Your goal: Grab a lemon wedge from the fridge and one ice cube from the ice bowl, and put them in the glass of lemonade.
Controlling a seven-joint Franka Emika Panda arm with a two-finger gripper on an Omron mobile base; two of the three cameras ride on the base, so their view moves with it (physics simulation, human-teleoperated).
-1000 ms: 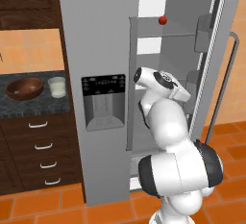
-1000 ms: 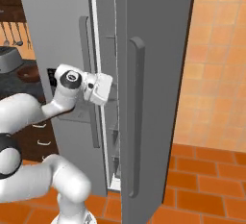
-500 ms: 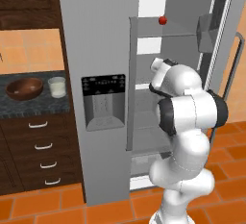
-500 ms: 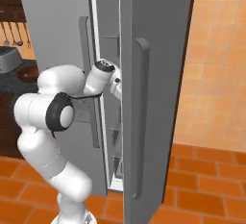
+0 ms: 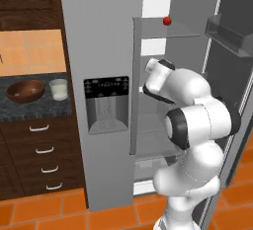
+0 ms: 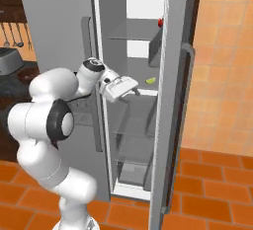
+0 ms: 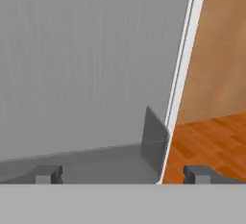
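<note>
Gripper (image 6: 134,90) open inside fridge (image 6: 59,21), beside lemon wedge (image 6: 150,81).

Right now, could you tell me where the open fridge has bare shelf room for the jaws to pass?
Inside the fridge, the shelves below the lemon wedge look bare. That wedge's shelf has free room on the arm's side, where the gripper hangs. The top shelf holds a small red item near the door bins.
</note>
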